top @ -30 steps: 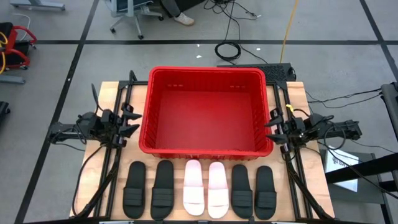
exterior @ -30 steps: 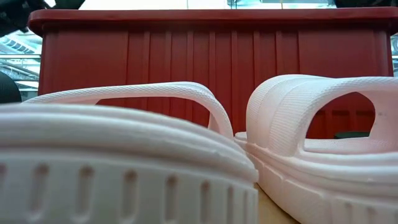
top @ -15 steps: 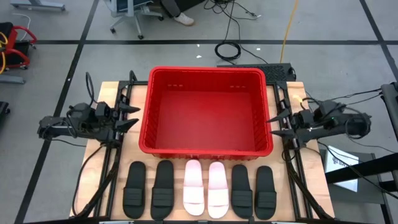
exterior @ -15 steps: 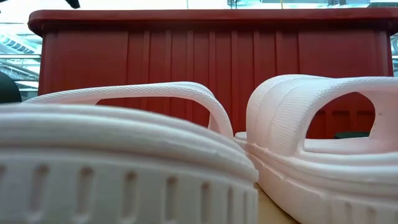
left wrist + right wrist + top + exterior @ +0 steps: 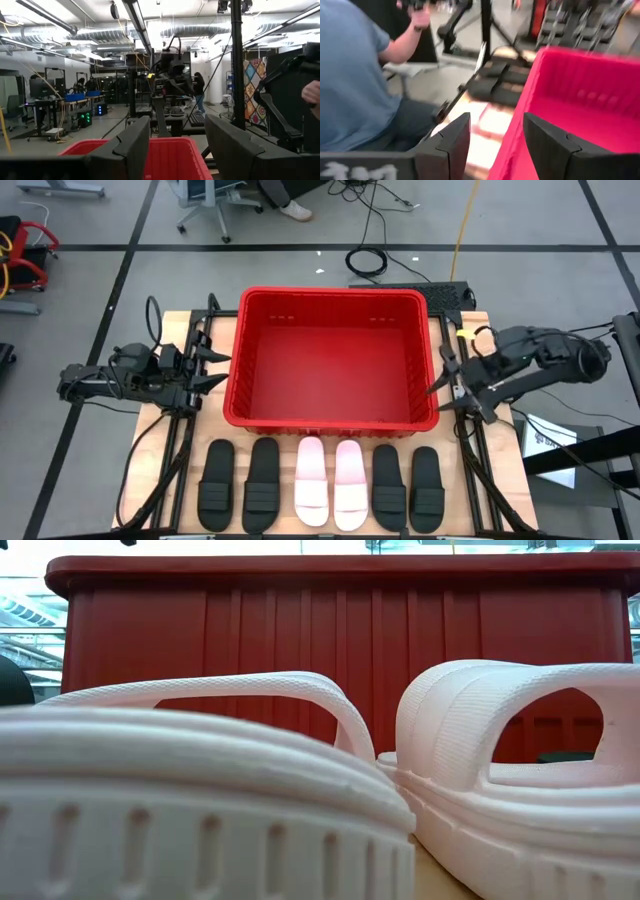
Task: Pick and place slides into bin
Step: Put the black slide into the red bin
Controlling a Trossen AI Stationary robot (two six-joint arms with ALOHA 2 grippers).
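Since the earlier frame the right claw (image 5: 447,386) has risen and tilted beside the right wall of the bin (image 5: 330,416) and now points down at an angle, while the left claw (image 5: 214,368) stays almost where it was, just beside the bin's left wall. Both claws are open and hold nothing. The bin stands in the middle of the counter (image 5: 172,326). All six slides lie in one row on the counter in front of the bin: two black slides (image 5: 240,484) on the left, two pale slides (image 5: 330,481) in the middle, two black ones on the right. A person in a blue shirt (image 5: 350,75) shows in the right wrist view.
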